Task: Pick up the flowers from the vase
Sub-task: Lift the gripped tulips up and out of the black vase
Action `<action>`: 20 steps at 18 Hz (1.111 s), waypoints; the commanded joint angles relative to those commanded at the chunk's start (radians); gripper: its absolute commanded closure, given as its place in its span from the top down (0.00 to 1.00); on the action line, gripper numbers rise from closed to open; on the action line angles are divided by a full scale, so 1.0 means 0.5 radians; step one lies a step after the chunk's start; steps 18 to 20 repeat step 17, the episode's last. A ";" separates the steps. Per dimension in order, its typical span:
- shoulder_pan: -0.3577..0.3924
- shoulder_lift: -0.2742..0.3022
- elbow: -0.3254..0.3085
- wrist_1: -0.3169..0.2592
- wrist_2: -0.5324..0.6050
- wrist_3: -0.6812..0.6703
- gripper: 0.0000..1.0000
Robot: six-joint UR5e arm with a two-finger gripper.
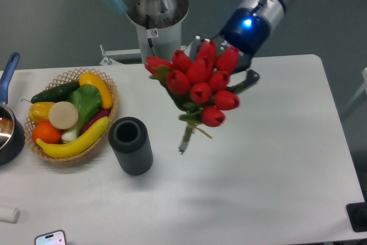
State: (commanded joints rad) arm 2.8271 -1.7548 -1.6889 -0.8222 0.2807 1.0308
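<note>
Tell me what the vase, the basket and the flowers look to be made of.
The vase: dark grey, matte, no shine; maybe plastic or ceramic, hard to tell. The basket: tan woven wicker, with an open weave visible at the rim. The flowers: red buds all alike, smooth and slightly glossy, with stiff green leaves, so probably artificial, plastic or fabric, though the look leaves it open.
</note>
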 joint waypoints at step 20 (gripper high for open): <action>0.000 -0.077 0.104 0.003 0.288 0.052 0.44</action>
